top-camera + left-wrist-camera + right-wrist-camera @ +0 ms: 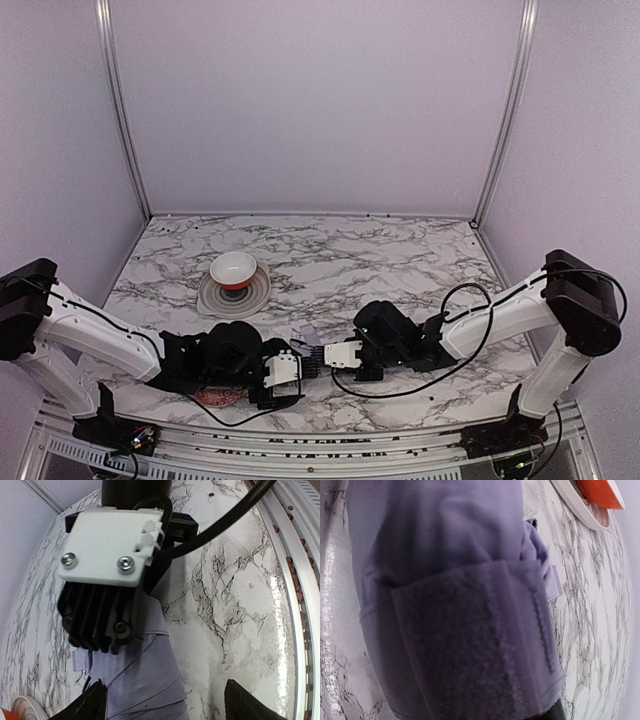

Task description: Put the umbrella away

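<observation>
Softly wrinkled lavender umbrella (445,555) bears a broad, fuzzy strap (475,650).

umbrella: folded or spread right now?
Folded: the umbrella is a compact lavender bundle, Velcro strap lying across it. Whether the strap is fastened, cannot tell.

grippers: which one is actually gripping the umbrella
The right gripper, clamped on the lavender umbrella; the left gripper stands wide open, gripping nothing.

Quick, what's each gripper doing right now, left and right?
Left gripper: open, fingers spread wide.
Right gripper: closed on the umbrella.
</observation>
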Robot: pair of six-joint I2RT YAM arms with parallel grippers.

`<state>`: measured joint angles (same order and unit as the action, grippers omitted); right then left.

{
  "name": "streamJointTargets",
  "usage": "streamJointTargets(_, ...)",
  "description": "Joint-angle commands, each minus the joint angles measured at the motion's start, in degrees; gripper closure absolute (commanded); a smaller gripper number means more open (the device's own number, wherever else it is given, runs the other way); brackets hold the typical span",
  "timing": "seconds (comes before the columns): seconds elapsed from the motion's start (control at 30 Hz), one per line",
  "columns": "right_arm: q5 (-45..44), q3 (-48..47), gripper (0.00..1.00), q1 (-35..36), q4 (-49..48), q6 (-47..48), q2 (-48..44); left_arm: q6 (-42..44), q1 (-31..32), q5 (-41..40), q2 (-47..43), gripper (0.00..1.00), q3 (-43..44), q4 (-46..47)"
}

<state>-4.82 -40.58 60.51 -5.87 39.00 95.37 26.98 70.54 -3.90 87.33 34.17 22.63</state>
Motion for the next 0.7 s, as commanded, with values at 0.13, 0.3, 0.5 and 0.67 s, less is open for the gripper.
streamJointTargets(0.13, 3.9, 0.8, 0.75, -0.3, 9.9, -4.3, 3.6, 0.5, 0.8, -14.8, 8.9, 0.11, 3.7, 6.0)
streamJointTargets(0.3, 4.2, 0.9, 0.75, -0.3, 9.9, -3.9, 3.7, 3.6, 0.7, -17.8, 9.4, 0.09, 2.0, 10.0)
streamJointTargets(0.5, 4.4, 1.1, 0.76, -0.8, 10.0, -4.0, 3.9, 4.9, -1.2, -0.2, -0.3, 0.01, -6.5, 19.2)
streamJointTargets(0.67, 4.8, 1.0, 0.76, -0.9, 9.7, -3.7, 4.1, 1.4, -4.5, 3.8, 4.0, 0.01, -5.4, 20.2)
